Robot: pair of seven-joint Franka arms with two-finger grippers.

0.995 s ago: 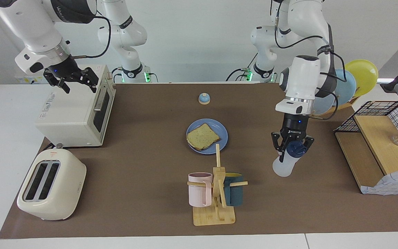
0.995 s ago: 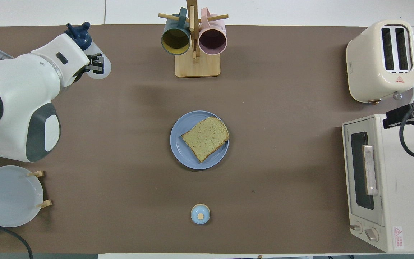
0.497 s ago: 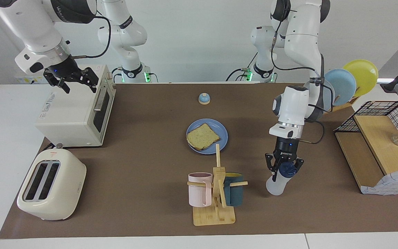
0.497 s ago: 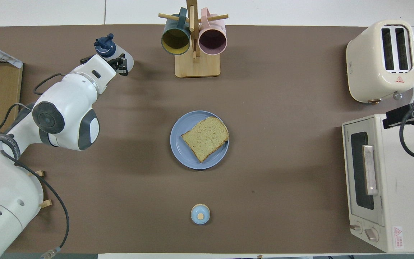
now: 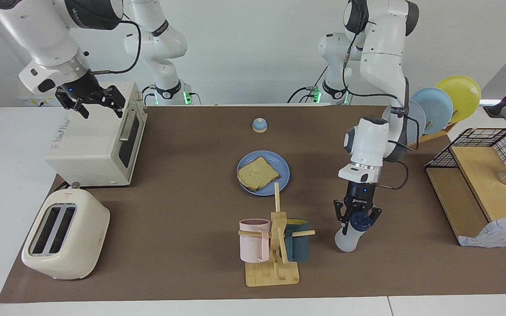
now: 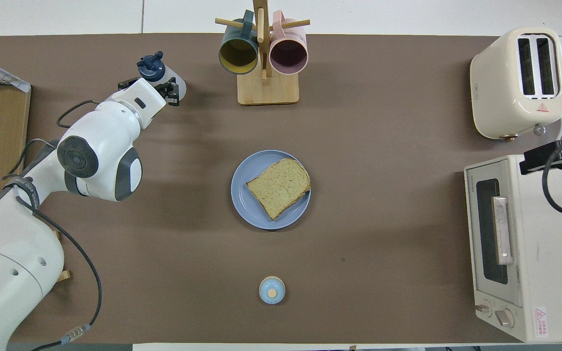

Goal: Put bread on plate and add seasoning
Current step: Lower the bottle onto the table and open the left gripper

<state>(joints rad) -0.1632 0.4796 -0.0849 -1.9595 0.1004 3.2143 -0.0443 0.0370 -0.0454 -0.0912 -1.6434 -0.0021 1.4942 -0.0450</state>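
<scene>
The bread [image 5: 258, 173] lies flat on the plate [image 5: 282, 171] near the middle of the worktop [image 5: 182, 210], one corner reaching toward the plate's rim. A bell [image 5: 259, 125] sits nearer to the robots than the plate, well apart from it.

The left gripper [image 5: 357, 218] points down over the worktop toward the left arm's end, close to the edge farthest from the robots — its fingers are clamped on the bottle [image 5: 349, 235] just under the dark cap. The bottle tilts, cap up by the fingers and pale body slanting down; whether its base touches the worktop cannot be told. In the overhead view the bottle [image 6: 158, 74] pokes out past the left gripper [image 6: 149, 87], beside the mug rack [image 6: 265, 87].

The mug rack stands at the middle of the edge farthest from the robots, a pink mug [image 5: 254, 239] and a dark teal mug [image 5: 297, 245] hanging from it. It is farther from the robots than the plate.

The right gripper [image 5: 99, 103] waits in the air over the oven [image 5: 90, 140] at the right arm's end — fingers spread wide, nothing between them. A toaster [image 5: 65, 234] sits farther from the robots than the oven, near the corner.

At the left arm's end a dish rack holds a yellow plate [image 5: 461, 97] and a light blue plate [image 5: 435, 109], with a wooden shelf [image 5: 477, 193] beside it.
</scene>
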